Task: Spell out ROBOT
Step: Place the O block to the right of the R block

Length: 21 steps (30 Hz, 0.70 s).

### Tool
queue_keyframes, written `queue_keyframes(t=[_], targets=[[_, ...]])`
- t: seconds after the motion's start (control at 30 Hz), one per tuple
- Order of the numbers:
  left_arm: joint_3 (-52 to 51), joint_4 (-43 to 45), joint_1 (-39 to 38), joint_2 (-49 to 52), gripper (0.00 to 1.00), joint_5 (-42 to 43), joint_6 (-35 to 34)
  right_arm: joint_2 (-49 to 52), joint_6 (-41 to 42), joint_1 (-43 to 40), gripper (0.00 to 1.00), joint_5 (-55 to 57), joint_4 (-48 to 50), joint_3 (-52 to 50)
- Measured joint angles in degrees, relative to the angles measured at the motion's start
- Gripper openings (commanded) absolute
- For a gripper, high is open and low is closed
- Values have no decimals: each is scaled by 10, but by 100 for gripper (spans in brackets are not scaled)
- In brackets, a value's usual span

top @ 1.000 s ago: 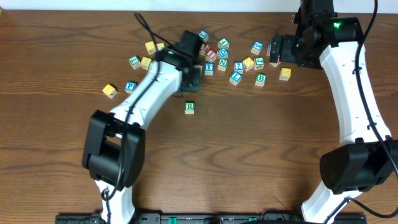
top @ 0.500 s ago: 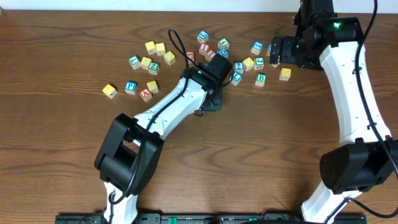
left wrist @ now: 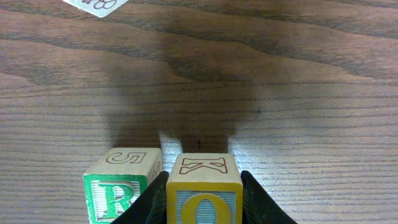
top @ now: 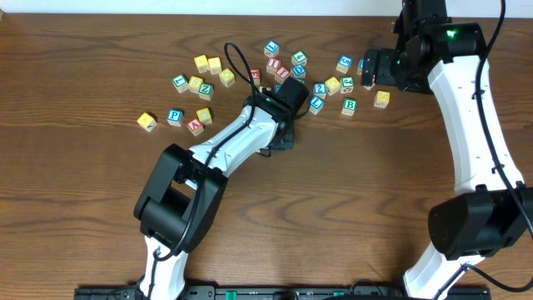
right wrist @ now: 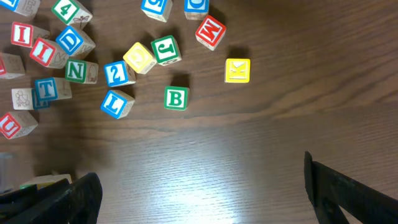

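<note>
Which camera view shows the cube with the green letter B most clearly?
The right wrist view: the green B cube lies in plain sight, letter up and easy to read, apart from its neighbours. The overhead view shows the green B cube too, but small. The left wrist view does not show it.

**A:** overhead cam's straight down on the whole desk [top: 83, 208], right?
**B:** yep. left wrist is way close, low, facing down at the wood. right wrist looks down from higher, shares the B cube [right wrist: 176, 98] cluster with overhead.
</note>
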Motion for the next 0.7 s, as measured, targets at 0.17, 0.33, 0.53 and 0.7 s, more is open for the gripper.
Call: queue_keyframes(t=[0.17,0.33,0.53,0.7], targets=[[0,0,0,5,26,0,0,0,0,0,99,2,-2,0],[0,-1,0,5,39,0,-2,0,0,0,99,2,-3,0],[0,-1,0,5,40,-2,-2,0,0,0,99,2,-3,0],[0,-2,0,5,39,-2,-2,0,0,0,99,2,-4,0]])
